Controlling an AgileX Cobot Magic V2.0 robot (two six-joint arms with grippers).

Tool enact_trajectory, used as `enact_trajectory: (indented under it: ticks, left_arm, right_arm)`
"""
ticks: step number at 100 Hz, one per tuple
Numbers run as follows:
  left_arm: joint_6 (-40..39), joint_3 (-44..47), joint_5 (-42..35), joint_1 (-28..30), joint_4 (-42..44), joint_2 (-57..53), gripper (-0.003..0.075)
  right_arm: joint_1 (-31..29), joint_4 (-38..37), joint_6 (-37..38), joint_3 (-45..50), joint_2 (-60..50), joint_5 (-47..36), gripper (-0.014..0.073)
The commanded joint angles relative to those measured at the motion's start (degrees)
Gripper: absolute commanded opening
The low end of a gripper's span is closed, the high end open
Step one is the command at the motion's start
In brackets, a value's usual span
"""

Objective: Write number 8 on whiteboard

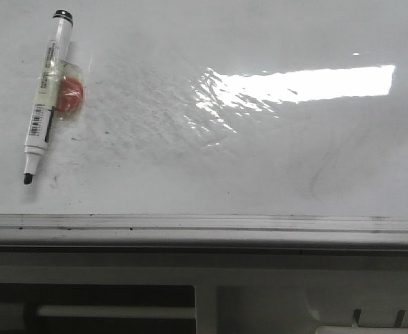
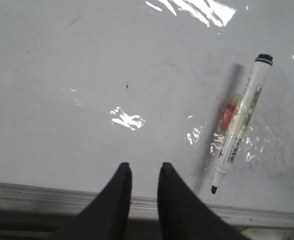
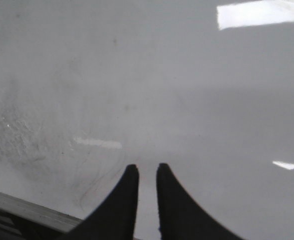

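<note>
Lying uncapped on the whiteboard (image 1: 273, 167), a white-barrelled marker (image 1: 45, 94) rests at the board's far-left area in the front view, its black tip toward the grey frame edge (image 1: 204, 224) and its black-ringed tail end away from it. A red disc under clear tape (image 1: 69, 96) sits against the barrel's right side, touching it. No number 8 is on the board: only faint grey erasure smudges, specks and a bright band of glare show, so the writing has not yet begun.

Neither arm appears in the front view. In the left wrist view the left gripper (image 2: 142, 172) hovers near the frame edge with its fingers a narrow gap apart and nothing between them; the marker lies beside it, well clear of the fingers. The right gripper (image 3: 145, 172) likewise shows a narrow empty gap over smudged board, with no marker in its view.

The step in hand is judged to be picking up the marker, most plausibly with the left arm. To do it well, widen the fingers first, align them across the barrel, and close on the barrel clear of the taped disc, which may snag or tilt the grasp. Leave enough of the tip end free to reach the surface, and hold firmly so the barrel does not roll.
</note>
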Motion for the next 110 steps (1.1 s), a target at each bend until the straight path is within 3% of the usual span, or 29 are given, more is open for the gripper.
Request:
enact_trajectory:
  ticks: [1,6,16,26,49,73,85,107,110]
  left_arm:
    - [5.8,-6.5,0.4,0.0,-0.4,7.0,0.0325]
    - [9.5,-8.4,2.1,-0.3,-1.5,10.6,0.0385]
    - [14.5,-10.5,1.5,-3.9,-6.2,16.3,0.0386]
    - [18.1,-11.5,-0.6,-9.2,-11.0,21.0,0.0386]
    - [18.4,-12.5,-11.7,-21.4,-14.0,31.1,0.0386]
    - [18.4,-12.5,-19.6,-25.3,-14.3,39.3,0.0382]
    - [18.4,-12.5,-21.2,-25.3,-14.3,41.6,0.0288]
    - [18.4,-12.5,-25.7,-25.3,-14.3,42.9,-0.0010]
    - [18.4,-12.6,-24.9,-25.3,-14.3,42.8,-0.0018]
  right_arm:
    - [-0.3,-0.6,-0.4,-5.0,4.6,-0.9,0.0262]
    - [-0.3,-0.6,-0.4,-6.1,6.2,-0.8,0.0360]
    - [0.6,-0.6,-0.4,-6.9,8.0,-2.5,0.0471]
    - [2.6,-0.9,-0.4,-7.0,8.6,-3.1,0.0470]
    - [4.1,-2.5,-0.4,-7.0,9.4,-3.0,0.0469]
    - [4.1,-2.5,-0.4,-7.0,9.4,-3.0,0.0469]
    - [4.1,-2.5,-0.4,-7.0,9.4,-3.0,0.0469]
    - [4.1,-2.2,-0.4,-7.0,9.4,-3.0,0.0469]
    - [4.2,-2.1,-0.4,-7.0,9.4,-2.8,0.0469]
